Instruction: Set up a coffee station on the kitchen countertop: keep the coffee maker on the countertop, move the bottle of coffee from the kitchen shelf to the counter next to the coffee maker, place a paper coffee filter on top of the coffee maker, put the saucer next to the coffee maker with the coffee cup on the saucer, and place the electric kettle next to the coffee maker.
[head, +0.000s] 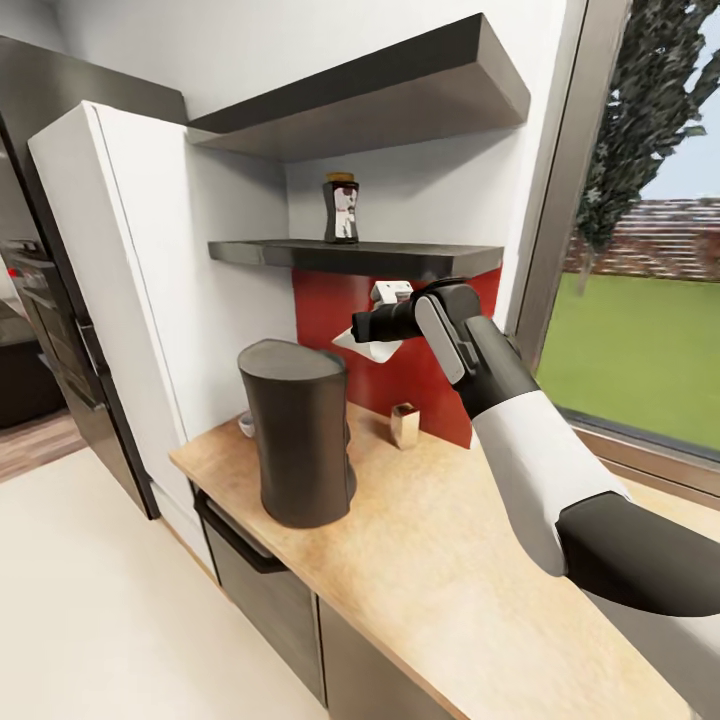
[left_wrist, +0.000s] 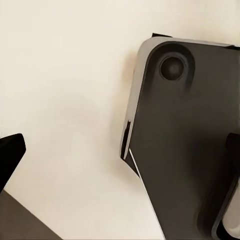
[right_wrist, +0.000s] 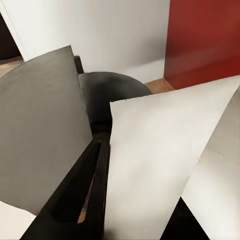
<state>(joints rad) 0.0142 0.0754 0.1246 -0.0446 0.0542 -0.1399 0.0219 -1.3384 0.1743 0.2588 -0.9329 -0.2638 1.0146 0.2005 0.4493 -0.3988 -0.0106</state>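
Currently the right gripper (head: 362, 328), a black two-finger unit on a white-and-black arm, sits at centre frame in the head view, clenched on the pale cream-white folded paper coffee filter (head: 372, 347). The filter hangs below the fingers, in front of the red wall panel (head: 330, 310), above and to the right of the flat top of the large matte dark-grey drum-shaped coffee maker (head: 296, 445). In the right wrist view the filter (right_wrist: 165, 165) spreads as a broad pale wedge along the dark finger (right_wrist: 75, 200), with the coffee maker's round top (right_wrist: 107, 100) beyond it. This carry height appears chosen so the paper clears the rim before being lowered onto the top.

The coffee maker stands at lower centre-left on the light tan wood-look countertop (head: 440, 580), near its left end; it needs no relocation. The small dark waisted bottle of coffee (head: 341, 209) with its gold-brown lid stands on the thin glossy black kitchen shelf (head: 350, 257) at upper centre, not yet transferred. A small gold-toned block (head: 405, 424) sits on the counter against the red panel.

The left wrist view shows cream floor and a dark rounded plate; whether the left gripper is released or clenched cannot be told.
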